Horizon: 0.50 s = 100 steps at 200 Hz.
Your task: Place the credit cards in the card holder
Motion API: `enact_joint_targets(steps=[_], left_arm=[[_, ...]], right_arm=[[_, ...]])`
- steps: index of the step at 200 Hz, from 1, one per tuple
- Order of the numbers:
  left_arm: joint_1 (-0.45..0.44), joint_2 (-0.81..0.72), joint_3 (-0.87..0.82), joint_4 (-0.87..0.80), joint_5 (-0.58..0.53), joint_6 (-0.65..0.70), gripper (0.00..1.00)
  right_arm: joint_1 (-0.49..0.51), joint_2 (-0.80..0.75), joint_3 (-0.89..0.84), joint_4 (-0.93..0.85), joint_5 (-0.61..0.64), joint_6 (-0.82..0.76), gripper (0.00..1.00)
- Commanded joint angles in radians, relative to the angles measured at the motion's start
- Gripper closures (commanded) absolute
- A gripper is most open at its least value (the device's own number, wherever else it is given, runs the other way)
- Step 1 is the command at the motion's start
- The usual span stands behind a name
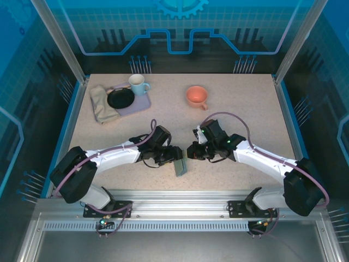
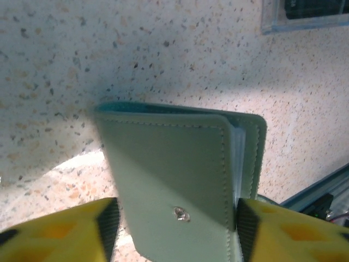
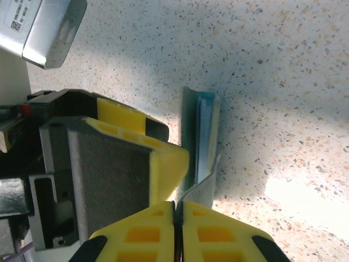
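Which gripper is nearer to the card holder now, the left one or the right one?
Left. The left gripper has the card holder between its fingers, touching both edges. The right gripper, shut, sits just beside its tab.

White arms (image 1: 114, 155), black joints (image 1: 73, 174), purple cables (image 1: 229, 114), yellow fingers (image 3: 147, 240).

Top camera looks down from behind, wrist cameras close, sharing card holder (image 2: 174, 185)

On my left wrist feed the card holder (image 2: 174, 180) runs off the bottom edge, and the clear box (image 2: 305, 16) is cropped at the top. The credit cards (image 3: 204, 136) show edge-on only; I can't count them.
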Motion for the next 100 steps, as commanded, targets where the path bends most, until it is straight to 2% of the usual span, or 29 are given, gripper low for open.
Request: enact_joint_targets(steps=[1,32,59,91,100], left_arm=[[-0.006,-0.024,0.000,-0.024,-0.017,0.008,0.53],[-0.007,-0.061,-0.015,-0.058,-0.047,0.007,0.70],[-0.006,-0.113,-0.041,-0.070,-0.072,0.010,0.80],[0.006,-0.133,-0.059,-0.076,-0.085,0.029,0.99],[0.011,-0.123,-0.063,-0.065,-0.077,0.038,1.00]], right_arm=[[-0.019,-0.023,-0.016,-0.038,0.026,0.004,0.90],[-0.029,-0.019,-0.030,-0.086,0.094,0.009,0.90],[-0.040,-0.004,-0.060,-0.107,0.156,0.009,0.90],[-0.062,0.038,-0.109,-0.086,0.206,0.012,0.90],[-0.069,0.051,-0.123,-0.064,0.200,0.009,0.89]])
